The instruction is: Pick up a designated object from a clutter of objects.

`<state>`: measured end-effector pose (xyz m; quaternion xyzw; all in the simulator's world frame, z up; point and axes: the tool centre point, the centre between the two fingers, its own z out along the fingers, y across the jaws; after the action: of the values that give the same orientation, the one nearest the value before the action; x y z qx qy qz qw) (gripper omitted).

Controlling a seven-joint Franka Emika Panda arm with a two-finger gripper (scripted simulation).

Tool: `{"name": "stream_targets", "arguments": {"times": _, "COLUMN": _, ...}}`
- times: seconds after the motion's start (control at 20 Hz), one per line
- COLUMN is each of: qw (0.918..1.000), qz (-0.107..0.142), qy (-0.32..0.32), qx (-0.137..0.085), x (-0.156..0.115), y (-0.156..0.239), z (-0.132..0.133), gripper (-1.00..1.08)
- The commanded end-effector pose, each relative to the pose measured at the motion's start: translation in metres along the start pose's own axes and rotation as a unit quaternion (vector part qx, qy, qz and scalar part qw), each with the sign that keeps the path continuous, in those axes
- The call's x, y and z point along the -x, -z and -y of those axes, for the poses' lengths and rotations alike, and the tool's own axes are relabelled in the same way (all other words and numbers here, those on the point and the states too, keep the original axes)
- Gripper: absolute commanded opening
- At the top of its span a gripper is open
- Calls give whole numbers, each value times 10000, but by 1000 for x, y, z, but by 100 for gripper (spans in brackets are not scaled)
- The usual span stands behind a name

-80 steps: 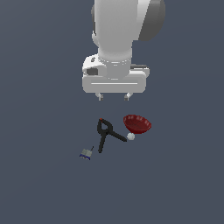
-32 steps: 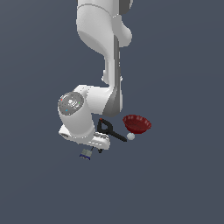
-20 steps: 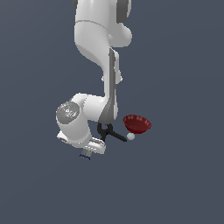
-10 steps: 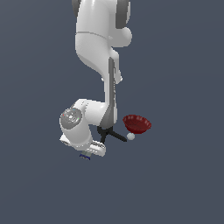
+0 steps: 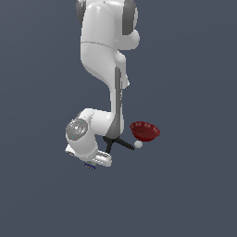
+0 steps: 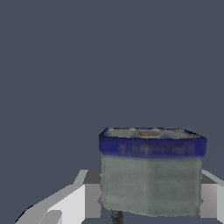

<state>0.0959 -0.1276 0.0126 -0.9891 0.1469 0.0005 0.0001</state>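
Since half a second ago I have sunk a little lower and the view of my target has shrunk further: in the exterior view only a sliver of blue from the grey-blue block [image 5: 90, 166] peeks out beneath my hand [image 5: 95, 161]. My hand's fingers are hidden there behind my own wrist housing. The wrist view fills in more: the block [image 6: 151, 173] sits between my two pale fingers [image 6: 74, 203], its dark blue edge uppermost in the picture and a bit of its dark stem cut off at the frame's border. Whether my fingers press the block or just flank it, I cannot tell. My arm also covers much of the black clamp [image 5: 119, 141]. The white ball [image 5: 138, 145] and red bowl [image 5: 145, 131] stay clear on the surface [image 5: 194, 185], toward the exterior view's right.
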Motion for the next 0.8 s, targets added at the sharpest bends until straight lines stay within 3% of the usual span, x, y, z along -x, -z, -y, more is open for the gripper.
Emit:
{"name": "stream_targets", "arguments": {"times": 0.0, "qw": 10000, "qz": -4, "qy": -1, "qx": 0, "x": 0, "y": 0, "z": 0, "gripper": -100}}
{"name": "stream_targets", "arguments": {"times": 0.75, "qw": 10000, "qz": -4, "qy": -1, "qx": 0, "x": 0, "y": 20, "z": 0, "gripper": -100}}
